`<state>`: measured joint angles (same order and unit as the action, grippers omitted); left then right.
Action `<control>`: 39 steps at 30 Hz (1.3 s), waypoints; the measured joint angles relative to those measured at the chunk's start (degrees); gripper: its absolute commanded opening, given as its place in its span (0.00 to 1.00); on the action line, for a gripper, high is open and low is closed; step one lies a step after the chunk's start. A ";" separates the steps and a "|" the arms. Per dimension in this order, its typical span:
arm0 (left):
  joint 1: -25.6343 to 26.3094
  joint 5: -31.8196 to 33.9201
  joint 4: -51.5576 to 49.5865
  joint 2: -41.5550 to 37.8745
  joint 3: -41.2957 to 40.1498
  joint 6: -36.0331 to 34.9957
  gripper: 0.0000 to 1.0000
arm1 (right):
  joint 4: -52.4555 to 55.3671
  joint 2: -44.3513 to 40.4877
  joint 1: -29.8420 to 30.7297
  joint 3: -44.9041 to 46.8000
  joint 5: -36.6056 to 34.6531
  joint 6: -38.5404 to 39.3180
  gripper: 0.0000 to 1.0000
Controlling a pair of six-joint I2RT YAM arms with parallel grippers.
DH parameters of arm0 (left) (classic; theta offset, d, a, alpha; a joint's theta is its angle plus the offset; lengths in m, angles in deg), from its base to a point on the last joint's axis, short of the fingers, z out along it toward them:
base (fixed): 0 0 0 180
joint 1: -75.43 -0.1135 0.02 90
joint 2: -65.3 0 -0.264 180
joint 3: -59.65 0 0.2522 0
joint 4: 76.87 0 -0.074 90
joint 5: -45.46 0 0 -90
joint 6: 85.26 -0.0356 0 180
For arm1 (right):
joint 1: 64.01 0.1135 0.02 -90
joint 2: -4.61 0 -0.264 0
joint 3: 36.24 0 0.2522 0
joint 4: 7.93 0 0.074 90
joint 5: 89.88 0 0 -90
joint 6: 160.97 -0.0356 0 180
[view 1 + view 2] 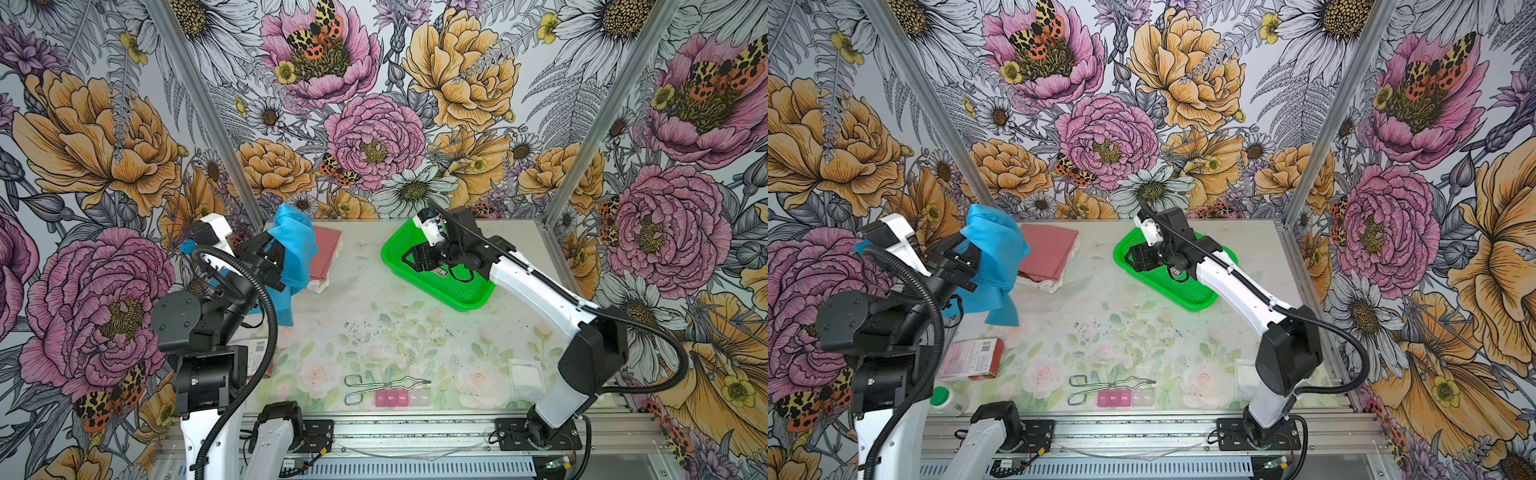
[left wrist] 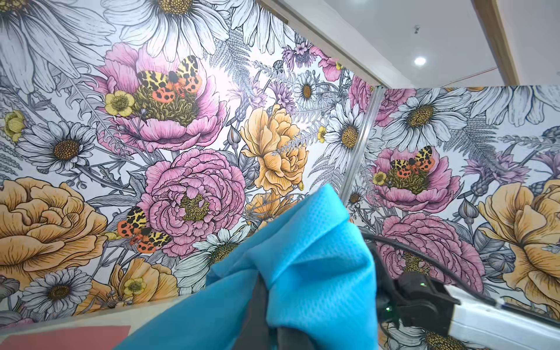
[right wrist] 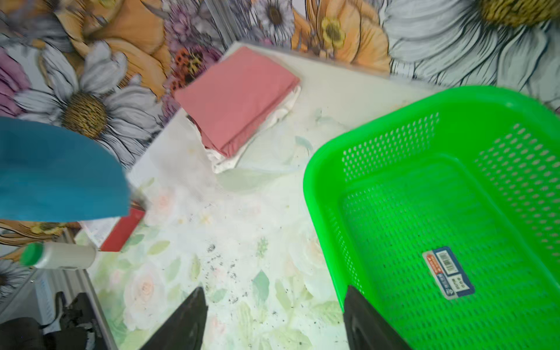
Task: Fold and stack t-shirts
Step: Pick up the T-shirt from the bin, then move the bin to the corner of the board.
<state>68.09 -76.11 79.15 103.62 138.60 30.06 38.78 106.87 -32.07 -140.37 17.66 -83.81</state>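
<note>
The left tool [image 1: 277, 258] clamps the sky-blue t-shirt [image 1: 297, 245] draped over it; the right tool [image 3: 274, 291], jaws apart, hangs well away.

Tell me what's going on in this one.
The left gripper is shut on a bunched sky-blue t-shirt, holding it up over the far left of the table. Beside it, a folded salmon-pink t-shirt lies on top of a white t-shirt. The right gripper is open and holds nothing, hovering at the edge of the green basket. The blue shirt is not yet on the stack.
</note>
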 measured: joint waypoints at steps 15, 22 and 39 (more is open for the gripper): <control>-2.64 0.24 -4.66 -0.09 -6.80 1.97 0.00 | 0.20 33.53 3.39 -28.30 0.85 -6.43 0.63; -3.08 -0.83 -4.61 -1.40 -7.58 1.99 0.00 | -1.95 34.14 2.27 -28.13 -4.02 -10.64 0.36; -3.08 -3.76 0.50 -1.86 -12.59 7.87 0.00 | -3.34 14.73 -23.91 -0.85 -12.85 -2.54 0.31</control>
<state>65.01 -79.87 79.65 101.77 126.01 37.93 35.43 121.60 -55.98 -141.22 4.81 -86.34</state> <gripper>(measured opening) 0.054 0.312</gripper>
